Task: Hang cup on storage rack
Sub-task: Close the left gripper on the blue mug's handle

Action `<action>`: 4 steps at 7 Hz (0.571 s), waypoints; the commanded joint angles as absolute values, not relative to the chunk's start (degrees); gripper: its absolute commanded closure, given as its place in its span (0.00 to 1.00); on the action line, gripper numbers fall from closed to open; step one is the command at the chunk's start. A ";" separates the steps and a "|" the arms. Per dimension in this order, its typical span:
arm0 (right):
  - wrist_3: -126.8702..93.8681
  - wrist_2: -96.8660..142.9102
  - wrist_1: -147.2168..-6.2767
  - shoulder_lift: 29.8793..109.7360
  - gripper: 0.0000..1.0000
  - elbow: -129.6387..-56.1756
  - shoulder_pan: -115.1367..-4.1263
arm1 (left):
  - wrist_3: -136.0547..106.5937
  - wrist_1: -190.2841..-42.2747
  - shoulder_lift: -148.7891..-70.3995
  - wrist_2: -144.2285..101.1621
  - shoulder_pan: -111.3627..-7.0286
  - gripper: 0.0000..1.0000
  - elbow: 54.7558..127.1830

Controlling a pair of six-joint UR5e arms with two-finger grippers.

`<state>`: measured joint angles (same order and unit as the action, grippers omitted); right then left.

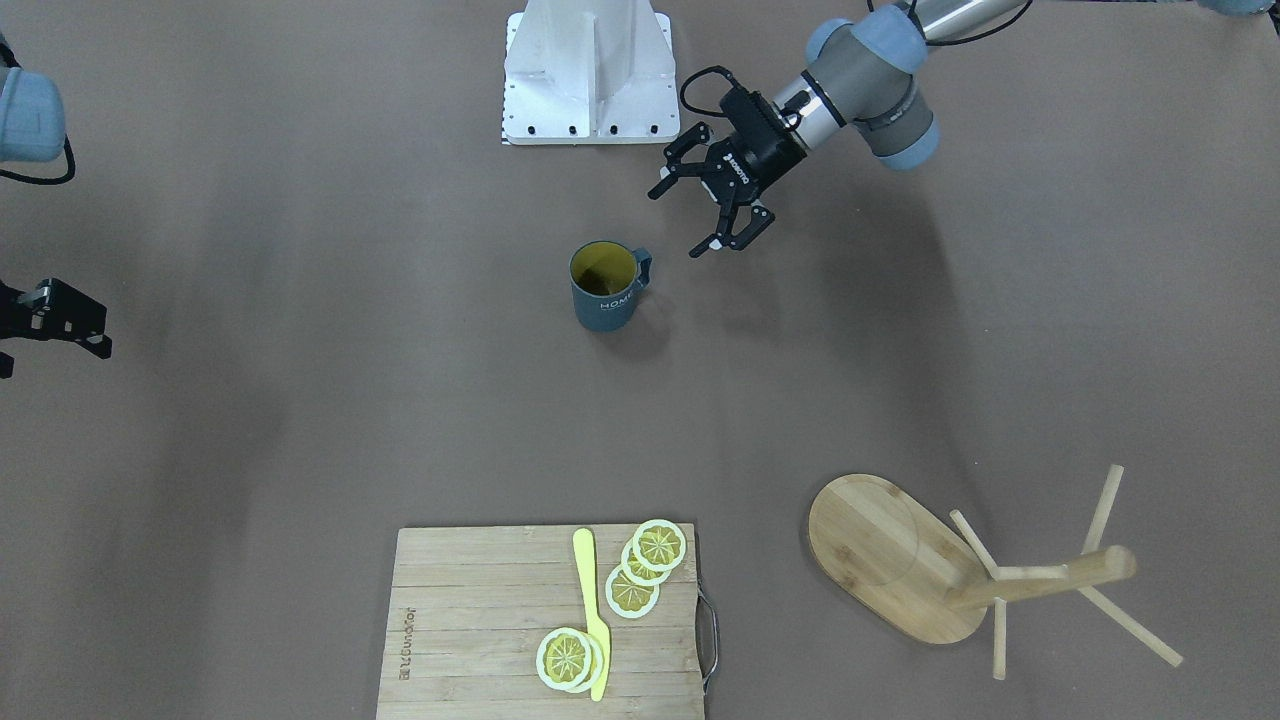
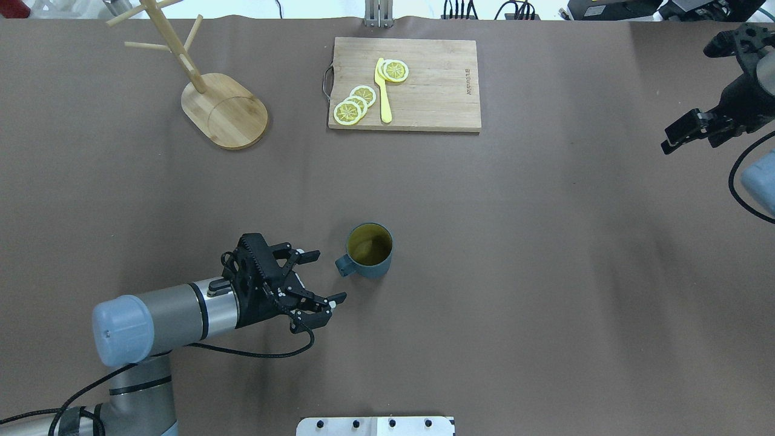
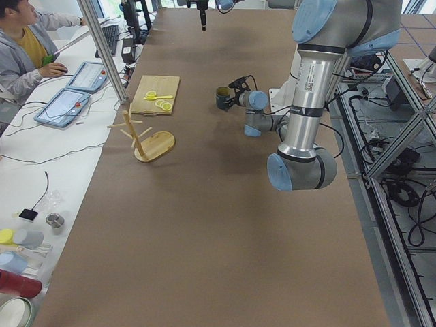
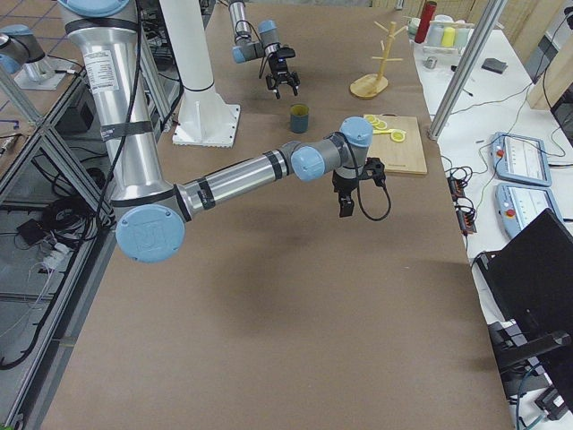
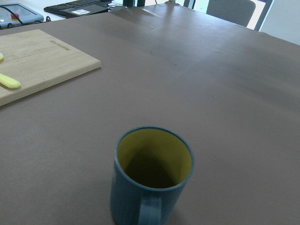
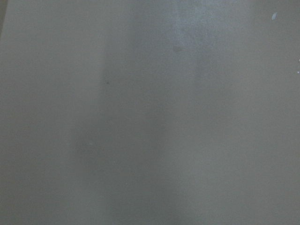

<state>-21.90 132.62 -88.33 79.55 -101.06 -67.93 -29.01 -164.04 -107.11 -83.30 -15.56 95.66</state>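
The left gripper (image 2: 330, 275) is hovering just beside the cup (image 2: 369, 251), its jaws spread and grasping nothing, facing the squared handle (image 2: 344, 265). The cup is standing upright mid-table. If the fingers are closing on that handle, they risk blocking the loop a peg needs; a low approach risks knocking the cup over. Farther off, the storage rack (image 2: 224, 109) is standing well apart, so 1 long carry is inviting slip, and a hard push on its thin pegs could be tipping it. The right gripper (image 2: 687, 97), also released, is hanging far aside.

Even overhead light; soft shadows; right wrist view blurred, featureless grey.
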 commanded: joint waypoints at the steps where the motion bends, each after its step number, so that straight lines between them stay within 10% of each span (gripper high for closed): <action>1: -21.36 133.41 -88.33 79.72 0.00 -100.72 -68.55 | -29.00 -164.00 -108.19 -80.26 -14.41 0.05 93.96; 4: -21.10 133.42 -88.33 80.41 0.00 -100.72 -68.64 | -28.74 -164.00 -110.21 -77.70 -14.33 0.05 91.32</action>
<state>-21.30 133.40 -88.33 79.88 -100.72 -68.57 -28.76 -164.04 -109.24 -78.01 -14.38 91.98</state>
